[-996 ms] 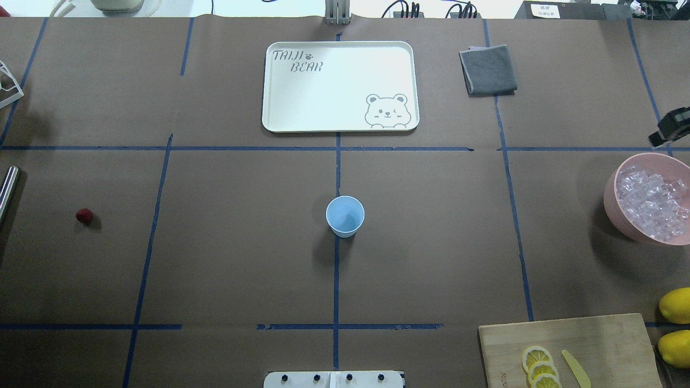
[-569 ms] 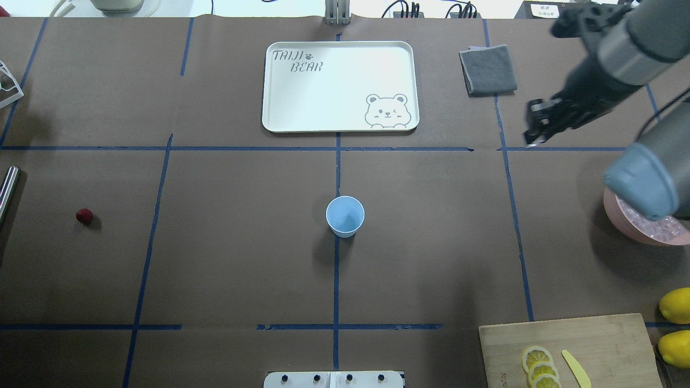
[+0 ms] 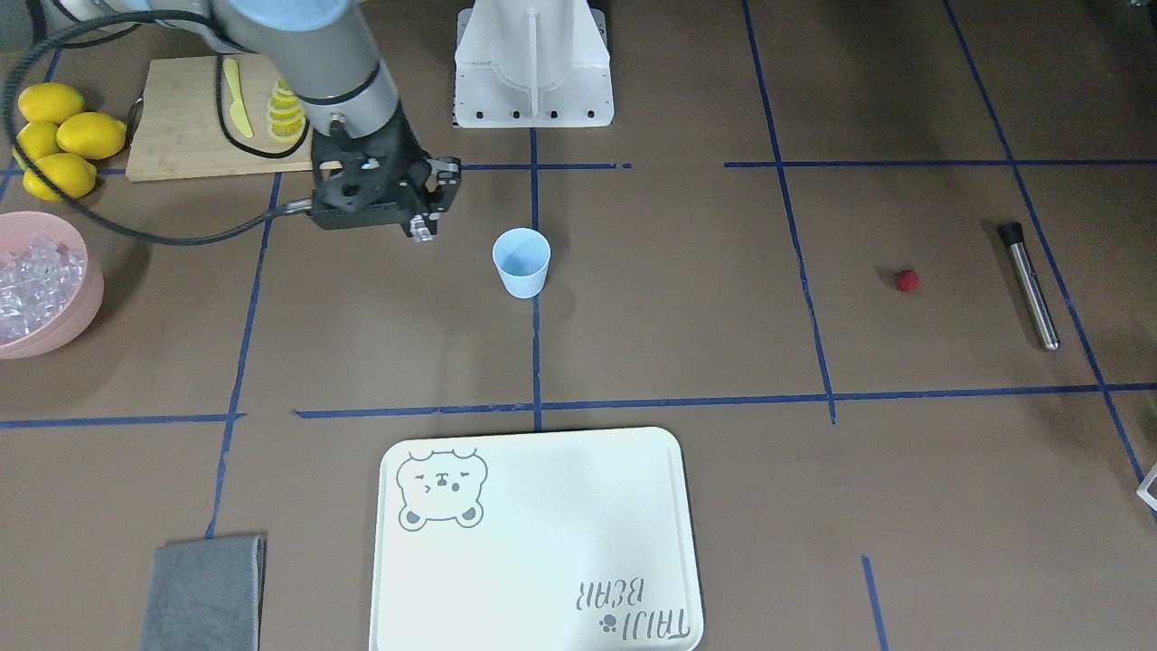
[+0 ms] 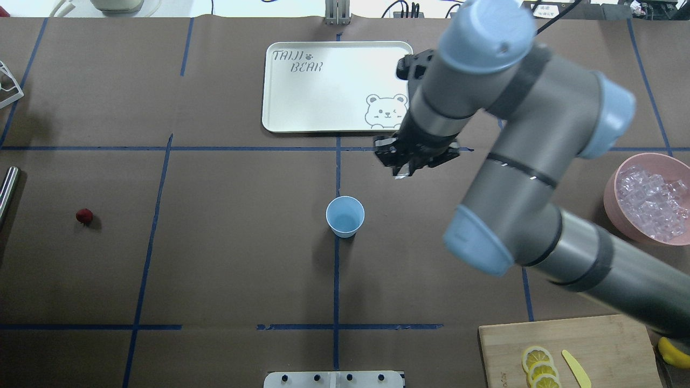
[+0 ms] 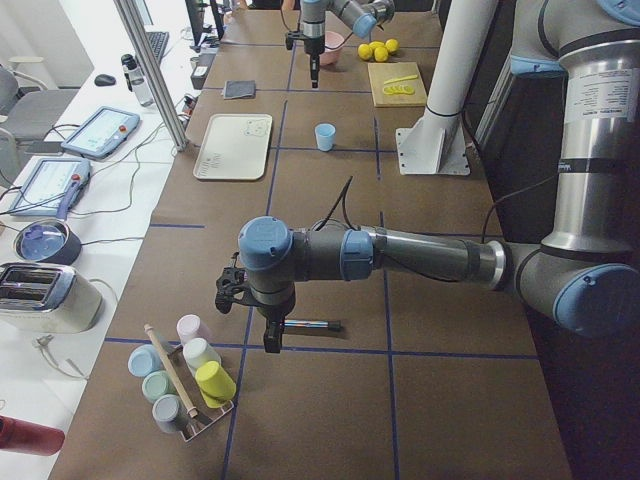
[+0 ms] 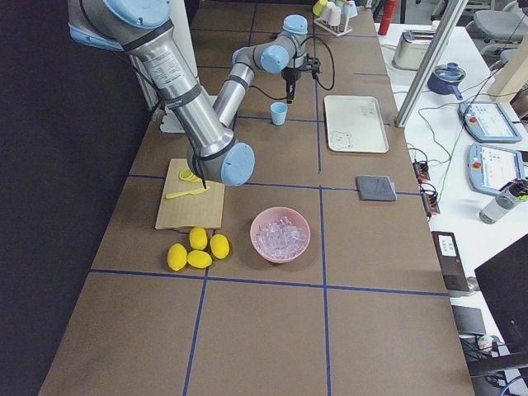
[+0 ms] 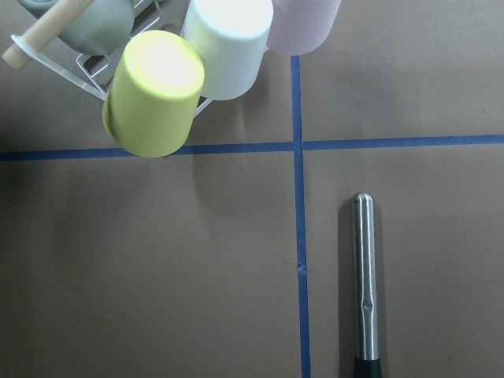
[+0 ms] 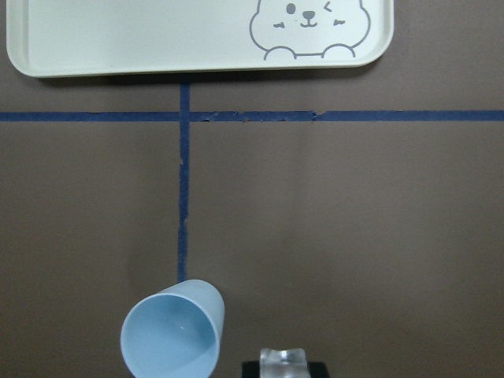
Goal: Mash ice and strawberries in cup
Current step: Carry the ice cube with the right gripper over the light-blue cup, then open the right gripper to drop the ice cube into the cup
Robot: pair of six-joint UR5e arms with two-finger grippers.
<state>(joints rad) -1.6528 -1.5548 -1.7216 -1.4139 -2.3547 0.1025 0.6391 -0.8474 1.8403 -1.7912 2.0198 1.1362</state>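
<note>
Fingers, right gripper (image 4: 400,171): clamped on ice cube (image 8: 283,360), far-right of cup (image 4: 345,215) | left gripper (image 5: 270,340): empty; whether open or closed I cannot tell.

Brown table (image 4: 215,269) gridded with blue tape (image 4: 336,280), white side bench (image 5: 120,215) alongside

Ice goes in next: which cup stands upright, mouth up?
The pale blue cup at the table's middle, standing alone; the other cups lie tipped, bottoms showing.

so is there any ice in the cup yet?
No, the cup is bare blue inside; one ice cube is held in the right gripper beside it.
</note>
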